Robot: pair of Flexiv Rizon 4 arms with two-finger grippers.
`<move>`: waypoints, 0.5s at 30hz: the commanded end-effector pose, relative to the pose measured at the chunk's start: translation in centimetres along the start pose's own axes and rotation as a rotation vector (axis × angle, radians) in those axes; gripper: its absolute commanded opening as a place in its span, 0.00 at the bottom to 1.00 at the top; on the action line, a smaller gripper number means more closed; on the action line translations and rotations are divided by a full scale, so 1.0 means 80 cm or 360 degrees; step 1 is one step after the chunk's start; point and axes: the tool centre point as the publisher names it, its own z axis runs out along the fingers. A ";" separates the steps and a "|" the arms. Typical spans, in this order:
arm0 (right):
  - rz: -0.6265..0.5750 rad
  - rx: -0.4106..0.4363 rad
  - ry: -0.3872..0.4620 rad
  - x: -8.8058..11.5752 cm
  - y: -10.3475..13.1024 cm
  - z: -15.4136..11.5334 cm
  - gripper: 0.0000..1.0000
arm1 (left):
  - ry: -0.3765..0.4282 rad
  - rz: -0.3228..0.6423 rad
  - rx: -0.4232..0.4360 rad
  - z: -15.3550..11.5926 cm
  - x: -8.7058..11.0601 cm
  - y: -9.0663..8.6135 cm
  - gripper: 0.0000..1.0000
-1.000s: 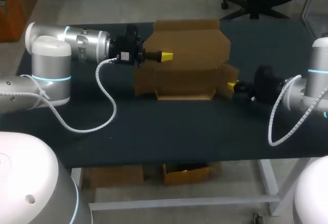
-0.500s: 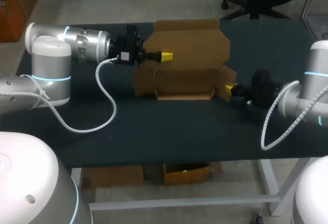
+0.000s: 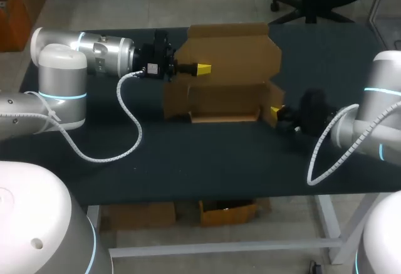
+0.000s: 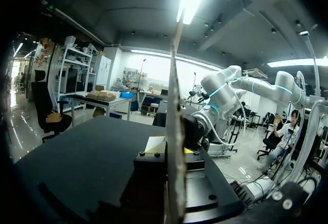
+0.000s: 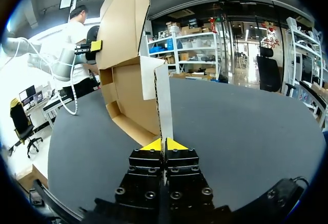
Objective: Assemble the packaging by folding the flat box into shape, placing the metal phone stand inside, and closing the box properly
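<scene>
Overhead, the cardboard box (image 3: 216, 95) lies half-formed on the table (image 3: 188, 155), so folding is the step in hand. The left gripper (image 3: 203, 68) pinches its back panel (image 3: 235, 48), the right gripper (image 3: 276, 110) its side flap (image 3: 273, 95). From the left wrist, the panel's edge rises out of the gripper, apparently clamped. From the right wrist, the yellow tips (image 5: 156, 145) are closed on the flap's edge. Next, I judge, that flap should swing inward. No phone stand shows.

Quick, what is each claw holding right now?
Left gripper: shut on the cardboard box, at its raised panel.
Right gripper: shut on the box's side flap.
</scene>
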 end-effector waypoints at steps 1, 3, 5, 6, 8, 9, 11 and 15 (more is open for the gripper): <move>-0.0002 -0.0004 -0.0037 0.009 -0.003 0.012 0.01 | 0.0004 -0.0001 -0.0001 0.003 0.000 0.004 0.00; 0.0000 0.0000 -0.0044 0.011 -0.003 0.014 0.04 | 0.0004 -0.0001 -0.0001 0.003 0.000 0.004 0.00; 0.0002 0.0003 -0.0049 0.014 -0.002 0.015 0.07 | 0.0004 -0.0001 -0.0001 0.003 0.000 0.004 0.00; 0.0003 0.0006 -0.0055 0.014 -0.002 0.016 0.09 | 0.0004 -0.0001 -0.0001 0.003 0.000 0.004 0.00; 0.0008 0.0007 -0.0060 0.016 -0.002 0.017 0.15 | 0.0004 -0.0001 -0.0001 0.003 0.000 0.004 0.00; 0.0010 0.0008 -0.0068 0.017 -0.001 0.017 0.16 | 0.0004 -0.0001 -0.0001 0.003 0.000 0.004 0.00; 0.0013 0.0007 -0.0073 0.017 -0.001 0.018 0.18 | 0.0004 -0.0001 -0.0001 0.003 0.000 0.004 0.00; 0.0022 0.0002 -0.0094 0.020 0.000 0.020 0.20 | 0.0004 -0.0001 -0.0001 0.003 0.000 0.004 0.00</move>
